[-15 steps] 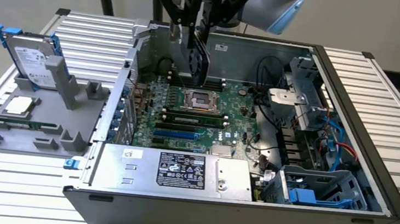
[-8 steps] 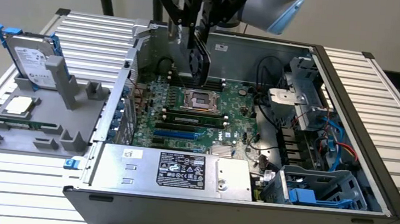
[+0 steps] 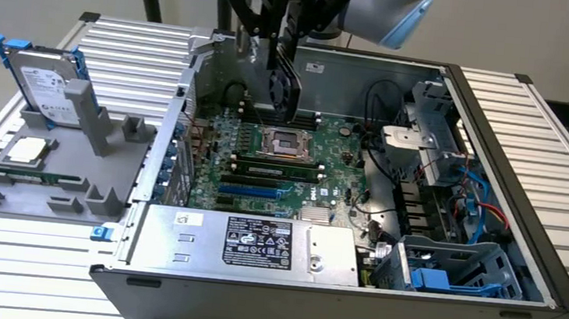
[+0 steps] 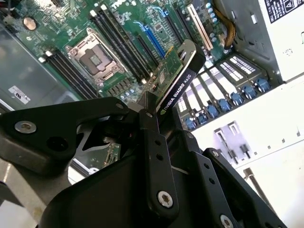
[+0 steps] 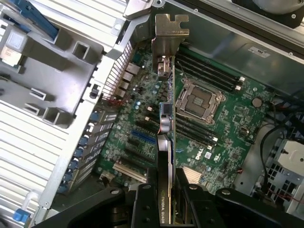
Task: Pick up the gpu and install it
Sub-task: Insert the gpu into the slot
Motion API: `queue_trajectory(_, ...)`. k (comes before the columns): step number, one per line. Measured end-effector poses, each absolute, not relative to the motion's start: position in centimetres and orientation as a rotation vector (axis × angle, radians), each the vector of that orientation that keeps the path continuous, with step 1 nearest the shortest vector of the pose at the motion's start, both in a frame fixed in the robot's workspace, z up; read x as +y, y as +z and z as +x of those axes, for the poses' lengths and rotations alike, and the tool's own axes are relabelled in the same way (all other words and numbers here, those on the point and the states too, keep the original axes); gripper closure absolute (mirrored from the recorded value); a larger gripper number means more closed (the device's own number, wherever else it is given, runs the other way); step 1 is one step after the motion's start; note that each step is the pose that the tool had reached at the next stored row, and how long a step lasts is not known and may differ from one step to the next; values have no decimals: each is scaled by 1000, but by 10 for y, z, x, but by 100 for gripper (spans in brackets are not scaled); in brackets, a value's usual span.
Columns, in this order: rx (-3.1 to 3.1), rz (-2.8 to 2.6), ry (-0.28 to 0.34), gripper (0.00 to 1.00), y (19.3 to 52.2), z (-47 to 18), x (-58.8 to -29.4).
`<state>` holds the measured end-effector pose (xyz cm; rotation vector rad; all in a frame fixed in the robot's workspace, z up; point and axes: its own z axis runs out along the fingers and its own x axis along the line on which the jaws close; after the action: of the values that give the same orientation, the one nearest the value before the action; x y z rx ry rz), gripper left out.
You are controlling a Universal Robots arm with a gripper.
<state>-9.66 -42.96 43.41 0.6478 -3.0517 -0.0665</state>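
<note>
Gripper (image 3: 278,41) hangs over the open computer case (image 3: 516,190), fingers (image 4: 154,142) clamped on one end of the gpu (image 3: 287,89). The card is aloft above the motherboard (image 3: 217,153), silver bracket (image 5: 169,33) at its far end. It's likely gripped so to leave bracket and connector edge free for seating.

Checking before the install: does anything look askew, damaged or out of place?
Nothing stands out. The thin green-and-black gpu card with silver bracket hangs upright in the black claw above the green motherboard, not yet seated.

A lab workbench: an opened computer case (image 3: 301,311) on a slatted aluminium table (image 3: 568,140) beside a grey parts fixture (image 3: 86,160)
</note>
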Motion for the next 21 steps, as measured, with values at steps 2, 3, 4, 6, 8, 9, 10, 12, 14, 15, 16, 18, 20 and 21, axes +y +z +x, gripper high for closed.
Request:
queue_trajectory(2,-3048,663,-66,100,434,-97,-430)
queue_trajectory(3,-3047,670,-66,100,434,-97,-430)
queue_trajectory(4,-3045,677,-66,100,434,-97,-430)
queue_trajectory(6,-3041,693,-66,100,434,-97,-430)
queue_trajectory(8,-3038,708,-66,100,434,-97,-430)
queue_trajectory(9,-3036,715,-66,100,434,-97,-430)
queue_trajectory(10,-3034,723,-66,100,434,-97,-430)
queue_trajectory(12,-3030,738,-65,100,435,-97,-430)
queue_trajectory(14,-3026,754,-65,100,435,-97,-430)
queue_trajectory(15,-3024,761,-65,100,435,-97,-430)
queue_trajectory(16,-3022,770,-65,100,435,-97,-430)
queue_trajectory(18,-3016,789,-65,100,435,-97,-430)
queue_trajectory(20,-3010,812,-64,100,435,-97,-430)
queue_trajectory(21,-3006,824,-64,100,435,-97,-430)
